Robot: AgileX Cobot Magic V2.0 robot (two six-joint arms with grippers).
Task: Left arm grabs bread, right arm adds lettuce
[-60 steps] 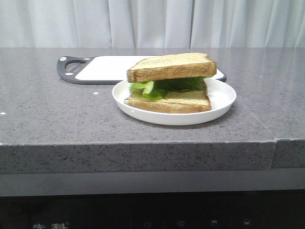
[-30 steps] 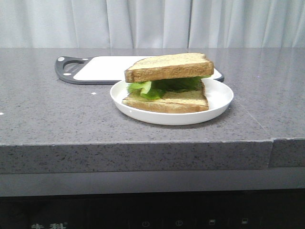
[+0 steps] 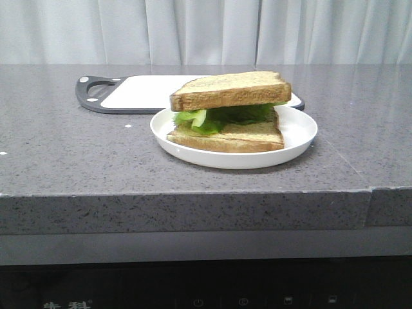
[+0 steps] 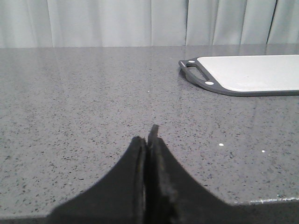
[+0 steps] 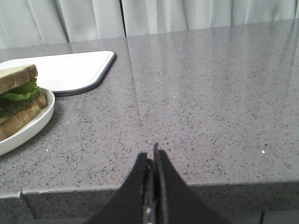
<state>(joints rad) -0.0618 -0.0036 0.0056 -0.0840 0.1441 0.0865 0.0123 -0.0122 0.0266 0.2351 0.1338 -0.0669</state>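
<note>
A white plate [image 3: 302, 138] holds a sandwich. The thick bread slice [image 3: 232, 90] lies on top, tilted up a little at the right. The green lettuce [image 3: 219, 117] sits under it, on a thinner bottom slice [image 3: 235, 137]. The sandwich also shows in the right wrist view, with the bread [image 5: 16, 76], the lettuce [image 5: 18, 91] and the plate [image 5: 28, 128]. My left gripper [image 4: 148, 136] is shut and empty over bare counter near its front edge. My right gripper [image 5: 151, 156] is shut and empty at the counter's front edge, to the right of the plate. Neither arm shows in the front view.
A white cutting board with a black rim and handle [image 3: 138, 92] lies behind the plate; it also shows in the left wrist view [image 4: 252, 72] and the right wrist view [image 5: 70, 72]. The grey stone counter [image 3: 71, 148] has a front edge close to both grippers. A curtain hangs behind.
The front view shifted slightly left and back; the sandwich, plate and board keep their places relative to each other.
</note>
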